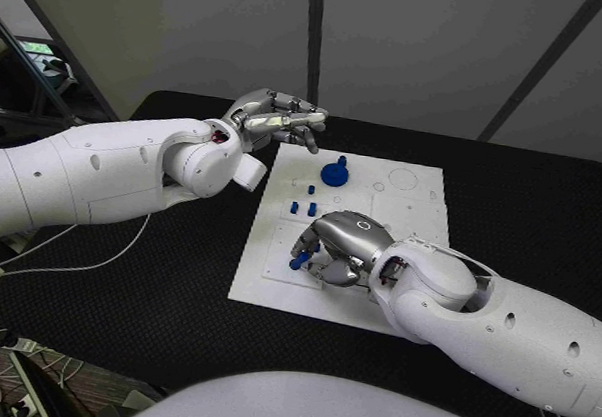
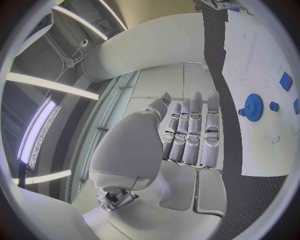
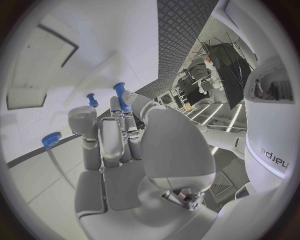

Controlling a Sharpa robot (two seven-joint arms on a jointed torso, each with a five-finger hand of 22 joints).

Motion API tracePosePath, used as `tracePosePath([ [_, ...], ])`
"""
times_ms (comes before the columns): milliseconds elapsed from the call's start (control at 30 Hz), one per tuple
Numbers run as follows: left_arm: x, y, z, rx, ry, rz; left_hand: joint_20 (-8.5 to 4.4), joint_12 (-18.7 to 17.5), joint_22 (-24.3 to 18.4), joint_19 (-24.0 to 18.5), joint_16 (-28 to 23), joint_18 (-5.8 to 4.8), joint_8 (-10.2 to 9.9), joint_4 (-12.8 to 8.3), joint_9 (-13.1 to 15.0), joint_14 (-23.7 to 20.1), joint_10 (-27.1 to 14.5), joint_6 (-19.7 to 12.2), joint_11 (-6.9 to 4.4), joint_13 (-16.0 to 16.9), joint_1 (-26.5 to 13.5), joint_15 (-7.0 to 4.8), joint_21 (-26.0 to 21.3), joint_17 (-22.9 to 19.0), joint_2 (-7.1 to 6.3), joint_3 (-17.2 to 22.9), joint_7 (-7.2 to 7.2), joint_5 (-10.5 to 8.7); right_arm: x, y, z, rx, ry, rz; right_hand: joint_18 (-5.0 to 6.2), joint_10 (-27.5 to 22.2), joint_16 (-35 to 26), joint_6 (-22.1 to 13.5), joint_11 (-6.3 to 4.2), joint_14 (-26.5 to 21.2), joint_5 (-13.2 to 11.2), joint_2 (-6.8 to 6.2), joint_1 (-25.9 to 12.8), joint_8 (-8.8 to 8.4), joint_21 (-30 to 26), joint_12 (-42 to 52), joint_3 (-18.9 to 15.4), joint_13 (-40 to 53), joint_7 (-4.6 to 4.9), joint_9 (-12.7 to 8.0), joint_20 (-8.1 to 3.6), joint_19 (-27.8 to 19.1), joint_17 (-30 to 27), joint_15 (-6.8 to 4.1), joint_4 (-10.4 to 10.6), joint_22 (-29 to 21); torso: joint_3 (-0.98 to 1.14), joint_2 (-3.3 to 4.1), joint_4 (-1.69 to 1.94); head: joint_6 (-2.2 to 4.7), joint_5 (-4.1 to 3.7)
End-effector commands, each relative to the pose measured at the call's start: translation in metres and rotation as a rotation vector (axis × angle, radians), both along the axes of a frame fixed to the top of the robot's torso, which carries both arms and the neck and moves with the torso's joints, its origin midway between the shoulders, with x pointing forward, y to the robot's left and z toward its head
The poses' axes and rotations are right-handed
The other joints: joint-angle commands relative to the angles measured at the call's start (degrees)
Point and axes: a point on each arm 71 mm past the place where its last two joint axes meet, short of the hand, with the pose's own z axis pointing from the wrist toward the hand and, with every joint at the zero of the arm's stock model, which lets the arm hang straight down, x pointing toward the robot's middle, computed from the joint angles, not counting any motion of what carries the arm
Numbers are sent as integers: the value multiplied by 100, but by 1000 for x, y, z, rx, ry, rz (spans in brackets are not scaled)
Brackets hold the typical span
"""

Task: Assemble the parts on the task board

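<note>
Nearest, the right hand (image 1: 338,250) pinches a small blue peg (image 1: 298,261) over the near part of the white board (image 1: 417,216), apparently not yet seated. Beyond, loose blue pieces (image 1: 301,207) lie mid-board and a blue gear (image 1: 334,175) stands farther back. Farthest, the left hand (image 1: 274,117) hovers empty, fingers apart. Most assembly seems left.

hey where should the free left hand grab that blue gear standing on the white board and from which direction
Best guess: take the blue gear by its toothed rim, coming straight down from above. It lies flat on the task board with a small blue piece against its far edge, so the rim is exposed only elsewhere. The left hand hovers open just beside the board's far corner.
</note>
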Motion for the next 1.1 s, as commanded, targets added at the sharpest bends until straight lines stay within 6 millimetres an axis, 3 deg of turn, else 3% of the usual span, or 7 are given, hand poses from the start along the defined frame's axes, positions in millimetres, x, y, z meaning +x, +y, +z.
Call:
tracePosePath([
  [33,0,-1,1,-7,-4,-15,12,-29,-9,35,-30,281,23,-21,-7,46,-25,-27,-10,-8,28,-4,-10,-9,5,-17,20,-13,0,1,0,-18,-5,5,-96,35,-16,70,5,88,36,47,-27,14,7,-9,26,6,22,124,5,2,-5,-11,0,-5,2,1,-3,0,18],
  [333,-1,-1,2,-6,-3,-16,11,-27,-17,41,-38,281,29,-23,-9,48,-22,-26,-12,-16,30,-4,-18,-12,13,-18,18,-12,1,1,-4,-63,4,1,-82,-3,-65,18,28,50,33,-6,-68,-18,-55,-56,-4,0,44,123,14,-57,-62,7,-11,-91,1,2,-1,0,21],
  [600,-1,-1,2,-6,-2,-17,11,-27,-17,41,-38,281,29,-23,-9,48,-22,-26,-12,-16,30,-4,-18,-12,13,-18,18,-12,1,4,-3,-52,-4,2,-37,-397,-156,-363,161,-61,87,-122,-164,-238,-250,-247,-37,-51,144,42,99,-245,-189,118,-11,-367,0,-3,-3,0,20],
  [800,-1,-1,2,-6,0,-19,11,-27,-17,41,-38,281,29,-23,-9,48,-22,-26,-12,-16,30,-4,-18,-12,13,-18,18,-12,1,5,-3,-40,-11,4,-5,-606,-215,-664,185,-144,97,-214,-217,-381,-350,-268,-87,-47,126,-24,140,-349,-286,148,-13,-506,2,-2,-5,0,22],
  [1100,-1,-1,2,-6,1,-20,11,-27,-17,41,-38,281,29,-23,-9,48,-22,-26,-12,-16,30,-4,-18,-12,13,-18,18,-12,0,6,-3,-36,-12,12,7,-668,-232,-794,191,-186,88,-252,-237,-384,-387,-222,-132,-31,114,-50,155,-394,-325,156,-14,-555,1,-4,-5,0,23],
])
